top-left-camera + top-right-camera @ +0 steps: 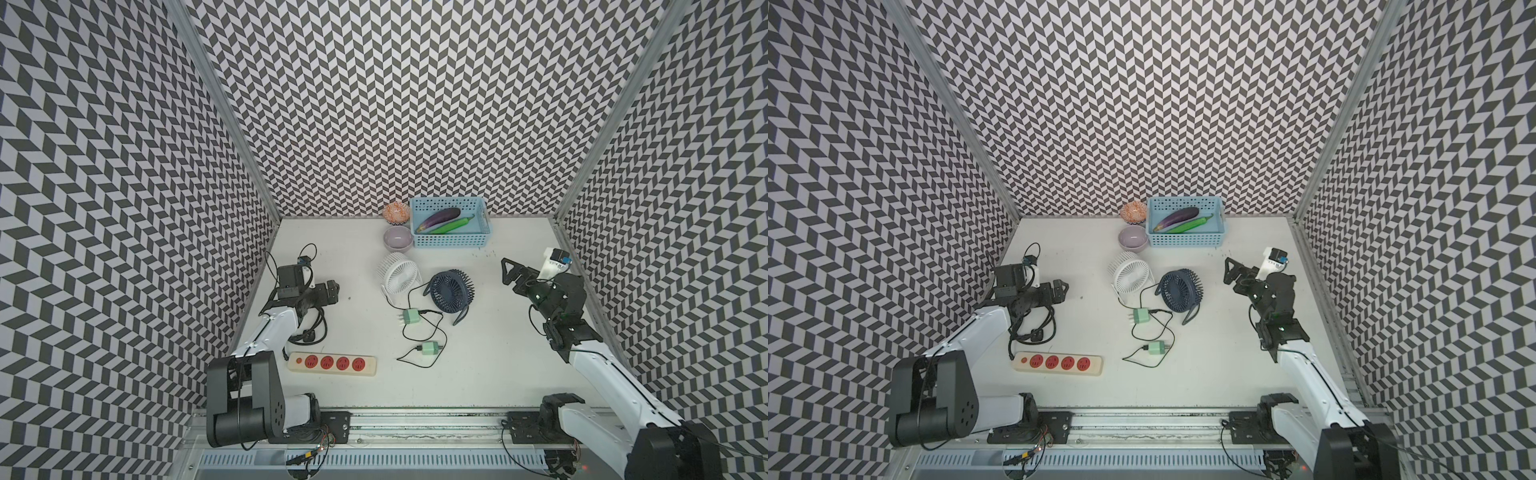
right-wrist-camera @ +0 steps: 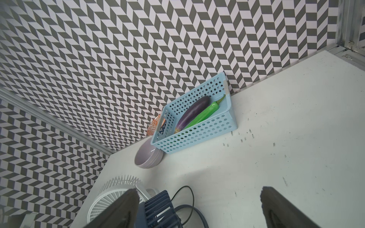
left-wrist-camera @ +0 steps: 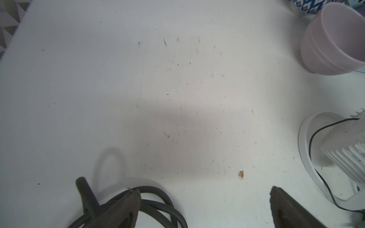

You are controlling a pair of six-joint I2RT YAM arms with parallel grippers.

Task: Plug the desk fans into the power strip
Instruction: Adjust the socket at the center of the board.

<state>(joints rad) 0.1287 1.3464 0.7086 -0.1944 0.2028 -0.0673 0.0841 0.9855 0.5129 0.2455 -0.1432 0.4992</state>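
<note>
Task not yet begun: left gripper [image 1: 331,291] and right gripper [image 1: 508,272] hang open and empty, power strip [image 1: 332,364] lies front-left, sockets bare, both green plugs [image 1: 411,316] loose beside the fans [image 1: 451,291], well apart from it.

The walls [image 1: 374,104] carry a black-and-white chevron pattern, the table [image 1: 498,353] is plain white, and the power strip [image 1: 331,364] is cream-beige with round red sockets and a black cord [image 1: 309,332]. There is a white fan [image 1: 397,275] and a navy-blue fan [image 1: 451,291], both with thin black wires, and the adapters [image 1: 411,316] are mint green. The basket [image 1: 453,241] is light blue and dotted with round holes, the eggplant [image 1: 440,218] glossy purple, the pepper [image 1: 453,224] bright green, one bowl [image 1: 398,238] plain lilac and the patterned bowl [image 1: 395,212] orange and white.
</note>
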